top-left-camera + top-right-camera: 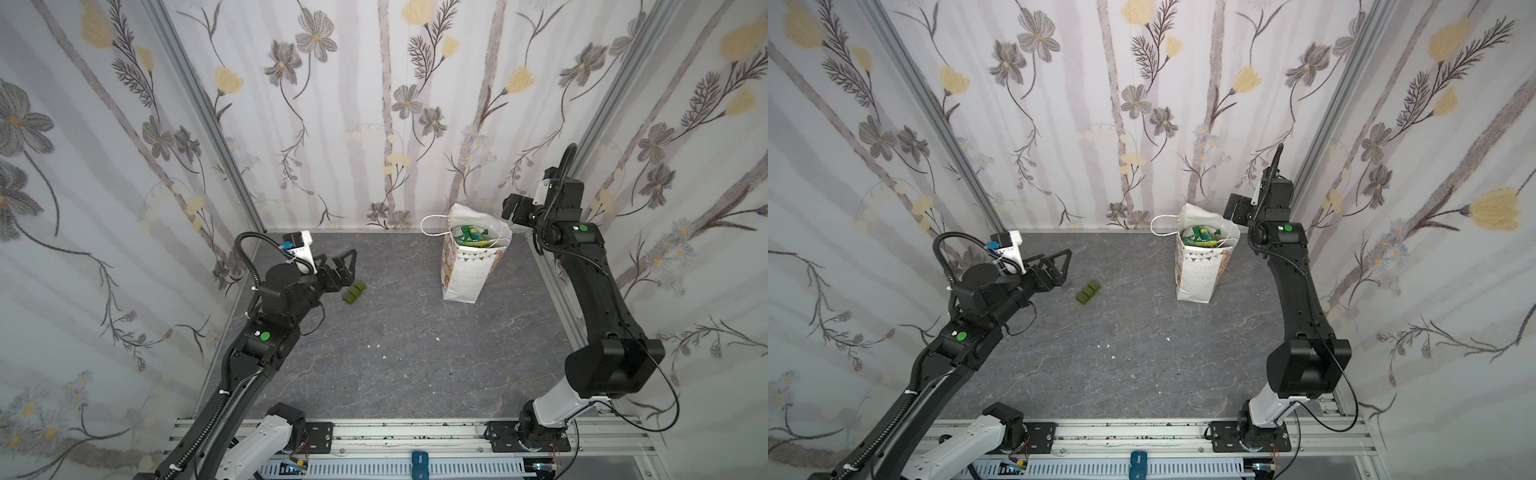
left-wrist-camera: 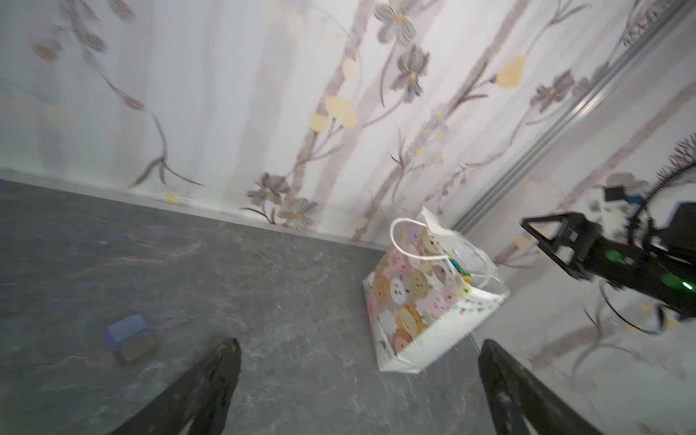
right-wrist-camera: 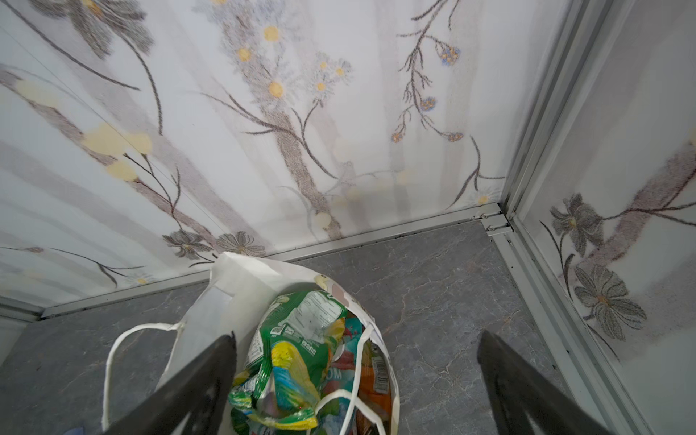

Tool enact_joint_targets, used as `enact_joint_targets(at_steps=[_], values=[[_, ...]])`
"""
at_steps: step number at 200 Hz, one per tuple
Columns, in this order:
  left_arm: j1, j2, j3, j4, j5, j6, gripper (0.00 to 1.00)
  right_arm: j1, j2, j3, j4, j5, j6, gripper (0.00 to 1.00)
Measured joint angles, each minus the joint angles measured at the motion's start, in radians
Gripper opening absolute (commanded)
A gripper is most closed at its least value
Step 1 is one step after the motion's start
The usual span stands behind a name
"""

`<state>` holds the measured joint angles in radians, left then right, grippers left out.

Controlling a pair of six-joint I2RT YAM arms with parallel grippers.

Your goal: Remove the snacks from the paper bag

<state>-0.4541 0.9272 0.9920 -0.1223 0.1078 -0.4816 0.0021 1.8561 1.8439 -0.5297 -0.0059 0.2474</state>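
Left arm (image 1: pixel 249 361) is stretched high and forward, with the wrist bent so the left claw (image 1: pixel 338 257) is pointed in toward the middle in both top views. Its jaws are spread wide and nothing's gripped between them, which is clear in the left wrist view too (image 2: pixel 357 350). Right arm (image 1: pixel 598 291) is held about as high and more upright, with the right claw (image 1: pixel 512 210) tipped downward, jaws spread wide, nothing pinched there either (image 3: pixel 356 342).
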Motion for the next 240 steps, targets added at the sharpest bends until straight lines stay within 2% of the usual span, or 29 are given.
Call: enact_joint_targets(at_steps=[20,44,65,94,118,177,217,240], values=[[-0.145,0.078,0.075,-0.082,-0.011,-0.018,1.00,-0.016,0.136,0.126,-0.100,-0.023,-0.014,0.91],[-0.265,0.178,0.171,-0.148,-0.032,-0.033,1.00,-0.019,0.237,0.182,-0.188,-0.068,-0.021,0.72],[-0.306,0.275,0.254,-0.197,-0.032,-0.055,1.00,-0.018,0.279,0.189,-0.242,-0.113,-0.024,0.45],[-0.356,0.358,0.322,-0.245,-0.042,-0.060,0.99,-0.015,0.275,0.180,-0.281,-0.157,-0.026,0.16],[-0.369,0.383,0.336,-0.265,-0.073,-0.068,0.98,-0.005,0.240,0.157,-0.286,-0.174,-0.033,0.00],[-0.361,0.496,0.495,-0.366,-0.159,-0.092,0.99,0.046,0.099,0.032,-0.314,-0.209,-0.040,0.00],[-0.303,0.625,0.640,-0.427,-0.166,-0.107,0.89,0.085,0.015,-0.082,-0.289,-0.251,-0.040,0.00],[-0.275,0.749,0.776,-0.457,-0.147,-0.103,0.88,0.106,-0.028,-0.144,-0.266,-0.268,-0.039,0.00]])
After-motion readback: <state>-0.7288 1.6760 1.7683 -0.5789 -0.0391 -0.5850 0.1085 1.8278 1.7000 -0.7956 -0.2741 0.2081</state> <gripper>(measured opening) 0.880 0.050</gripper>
